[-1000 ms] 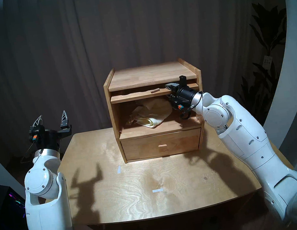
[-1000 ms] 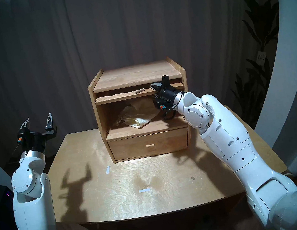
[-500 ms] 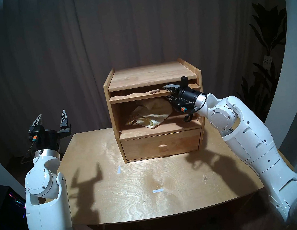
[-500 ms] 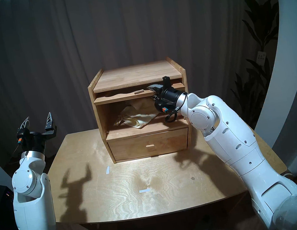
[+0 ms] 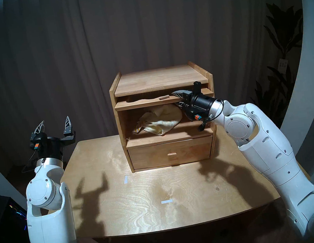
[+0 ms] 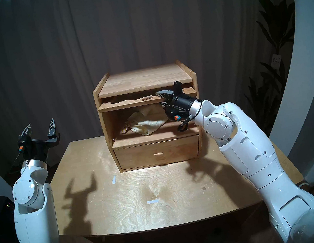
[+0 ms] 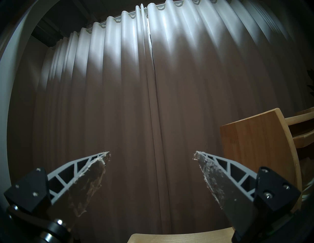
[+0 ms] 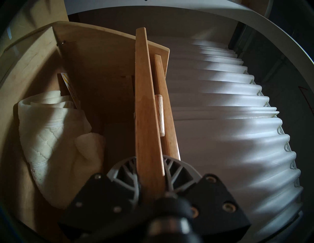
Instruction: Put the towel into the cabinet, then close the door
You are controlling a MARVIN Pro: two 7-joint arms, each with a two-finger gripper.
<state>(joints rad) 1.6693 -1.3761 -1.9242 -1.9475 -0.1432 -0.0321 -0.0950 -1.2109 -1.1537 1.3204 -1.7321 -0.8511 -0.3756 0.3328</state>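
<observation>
Right wrist: right end effector clamps door edge; head view unclear.

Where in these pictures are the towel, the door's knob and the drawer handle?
towel (image 5: pixel 164 122): left head view, on its bumpy middle fold.
knob (image 5: pixel 163 97): left head view, on the peg's middle.
drawer handle (image 6: pixel 158 153): right head view, on the tab's face.
</observation>
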